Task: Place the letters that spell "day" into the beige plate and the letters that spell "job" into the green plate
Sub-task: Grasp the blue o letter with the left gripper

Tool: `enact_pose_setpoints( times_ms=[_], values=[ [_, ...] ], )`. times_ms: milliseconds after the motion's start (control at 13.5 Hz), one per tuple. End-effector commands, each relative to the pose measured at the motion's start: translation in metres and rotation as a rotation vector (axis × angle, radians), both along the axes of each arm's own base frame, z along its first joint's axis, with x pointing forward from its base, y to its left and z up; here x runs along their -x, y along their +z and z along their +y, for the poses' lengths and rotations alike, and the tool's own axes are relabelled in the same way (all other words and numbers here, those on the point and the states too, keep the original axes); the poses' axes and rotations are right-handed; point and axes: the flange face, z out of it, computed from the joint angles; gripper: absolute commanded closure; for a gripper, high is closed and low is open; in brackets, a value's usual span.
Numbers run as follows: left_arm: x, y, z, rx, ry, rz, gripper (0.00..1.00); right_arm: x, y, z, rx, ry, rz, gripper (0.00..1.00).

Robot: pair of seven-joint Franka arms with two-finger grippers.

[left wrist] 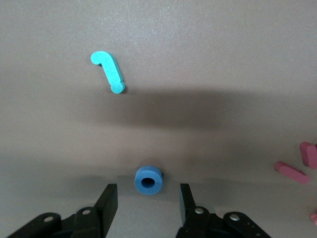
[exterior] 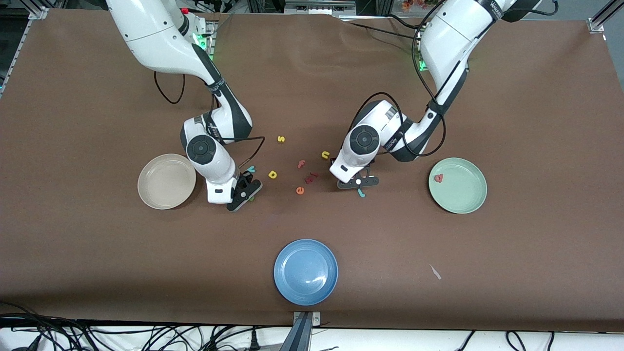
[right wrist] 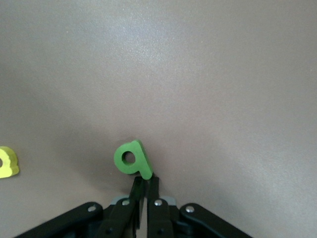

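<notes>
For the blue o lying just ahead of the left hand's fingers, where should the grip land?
Across the outer wall of the blue o, coming straight down from above. It lies flat on the table, a thick ring, and the left hand must still come down around it with a finger at each side, so both meet its rounded sides.

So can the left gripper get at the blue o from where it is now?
Probably yes. The left gripper is low over the table with its jaws apart, the blue o sits just ahead of the gap, and nothing lies between them. The teal j lies apart.

green a [right wrist: 131,158], blue o [left wrist: 148,180], teal j [left wrist: 109,72]
</notes>
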Motion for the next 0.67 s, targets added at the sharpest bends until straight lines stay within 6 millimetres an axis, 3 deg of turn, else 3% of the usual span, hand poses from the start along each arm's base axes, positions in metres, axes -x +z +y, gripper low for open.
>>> enact_pose_setpoints(
  times_ms=[0,148,222,297,371,519,593],
  values=[
    [0.002,-0.008,0.000,0.015,0.018,-0.003,0.41,0.002,-0.002,0.001,-0.012,-0.014,0.007,0.95],
    [0.004,-0.011,-0.001,0.013,0.016,0.002,0.41,0.002,-0.002,0.001,-0.010,-0.013,0.011,0.89],
    [0.004,-0.013,0.000,0.011,0.016,0.005,0.42,0.002,-0.002,0.001,-0.010,-0.013,0.011,0.67],
    [0.005,-0.014,-0.001,0.010,0.015,0.008,0.44,0.002,-0.002,0.001,-0.009,-0.005,0.011,0.54],
    [0.006,-0.017,-0.001,0.008,0.015,0.012,0.45,0.002,-0.001,0.001,-0.009,-0.003,0.009,0.48],
    [0.007,-0.019,0.000,0.007,0.015,0.015,0.52,0.000,0.003,0.002,-0.009,-0.003,0.012,0.42],
    [0.006,-0.019,0.000,0.007,0.015,0.014,0.68,-0.001,0.005,0.003,-0.008,-0.007,0.020,0.38]
  ],
)
